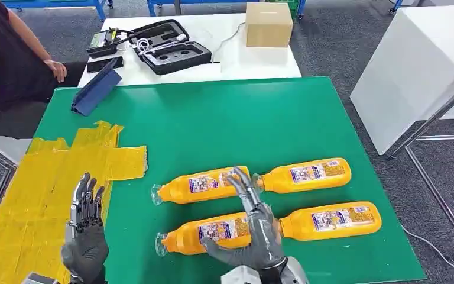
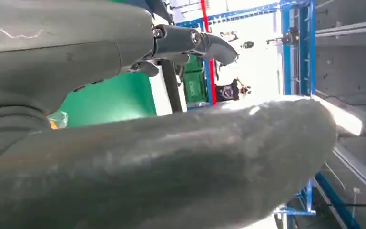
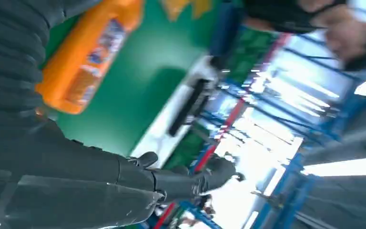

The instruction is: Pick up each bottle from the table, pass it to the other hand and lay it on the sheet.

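Note:
Several orange bottles lie on their sides on the green table [image 1: 242, 118]: a far-left one [image 1: 198, 185], a far-right one [image 1: 307, 174], a near-left one [image 1: 198, 235] and a near-right one [image 1: 334, 220]. My right hand [image 1: 253, 228] hovers over the gap between the two near bottles, fingers stretched forward and thumb spread left, holding nothing. The right wrist view shows an orange bottle [image 3: 86, 62] beyond that hand [image 3: 171, 183]. My left hand [image 1: 86, 231] is open, fingers straight, over the yellow sheet [image 1: 41, 183] at the table's left. Its thick thumb [image 2: 171, 162] looms in the left wrist view.
A person [image 1: 0, 59] sits at the far left corner. A blue folder [image 1: 97, 86] lies on the green table's far left edge. Behind it, a white table carries a black case [image 1: 165, 44] and a cardboard box [image 1: 269, 23]. Another white table [image 1: 414, 65] stands right.

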Tool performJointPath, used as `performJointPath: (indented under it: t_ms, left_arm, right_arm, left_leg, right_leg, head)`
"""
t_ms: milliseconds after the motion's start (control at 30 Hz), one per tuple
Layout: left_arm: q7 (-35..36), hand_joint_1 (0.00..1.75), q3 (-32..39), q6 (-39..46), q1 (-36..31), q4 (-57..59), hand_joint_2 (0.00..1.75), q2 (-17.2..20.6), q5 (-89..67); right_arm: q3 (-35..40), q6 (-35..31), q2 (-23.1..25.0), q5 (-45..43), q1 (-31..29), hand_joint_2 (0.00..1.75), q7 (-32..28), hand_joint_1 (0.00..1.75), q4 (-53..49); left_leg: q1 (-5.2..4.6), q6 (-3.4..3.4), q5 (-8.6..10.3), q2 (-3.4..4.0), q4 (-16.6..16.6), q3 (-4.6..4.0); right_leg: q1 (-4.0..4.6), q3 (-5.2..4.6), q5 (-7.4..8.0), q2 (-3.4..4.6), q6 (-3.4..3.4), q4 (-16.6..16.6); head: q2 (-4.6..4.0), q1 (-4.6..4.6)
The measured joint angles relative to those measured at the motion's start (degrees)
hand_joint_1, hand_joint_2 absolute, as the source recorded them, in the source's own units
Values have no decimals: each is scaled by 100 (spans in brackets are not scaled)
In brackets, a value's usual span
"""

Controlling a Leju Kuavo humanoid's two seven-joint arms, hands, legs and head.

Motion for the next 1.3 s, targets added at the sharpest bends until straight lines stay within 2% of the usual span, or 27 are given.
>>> performJointPath:
  t_ms: [133,300,400,567,767,1033,1300]
  left_arm:
    - [-24,0,0,-63,-58,20,0,0,0]
    - [-55,0,13,-196,-168,83,0,0,0]
    - [-76,0,18,-297,-300,206,0,2,2]
    - [-90,0,26,-365,-414,360,0,13,70]
    - [-92,0,33,-389,-460,444,0,15,85]
    - [-90,0,33,-498,-535,529,0,15,103]
    - [-83,0,29,-518,-573,597,0,13,120]
  right_arm:
    - [-288,391,4,-6,122,175,-102,0,-358]
    - [-454,986,-237,405,161,175,498,0,-524]
    - [-450,1272,-718,836,293,175,1204,0,-507]
    - [-243,1016,-1737,1246,669,175,2378,0,-631]
    - [-22,970,-2393,1316,794,175,2652,0,-834]
    - [373,1013,-2808,1597,683,175,3383,0,-848]
    - [726,1071,-2811,1836,287,175,3511,0,-454]
  left_leg:
    - [-1,0,0,-1,1,3]
    - [-2,1,0,-2,2,4]
    - [-2,1,0,-13,3,3]
    - [-9,4,-3,-4,4,-4]
    - [-9,7,-5,-4,5,-1]
    - [-7,8,-4,-4,4,2]
    - [-8,8,-4,-4,4,2]
  right_leg:
    - [-2,4,0,0,1,0]
    - [-5,3,1,0,1,-1]
    - [-12,8,0,-5,1,-2]
    - [-15,3,1,-3,2,-2]
    - [-13,2,1,-2,2,-2]
    - [-13,6,1,-2,2,-1]
    - [-14,7,1,-2,2,-1]
  head:
    - [0,4]
    - [0,2]
    - [0,2]
    - [0,2]
    - [0,2]
    - [0,0]
    - [0,0]
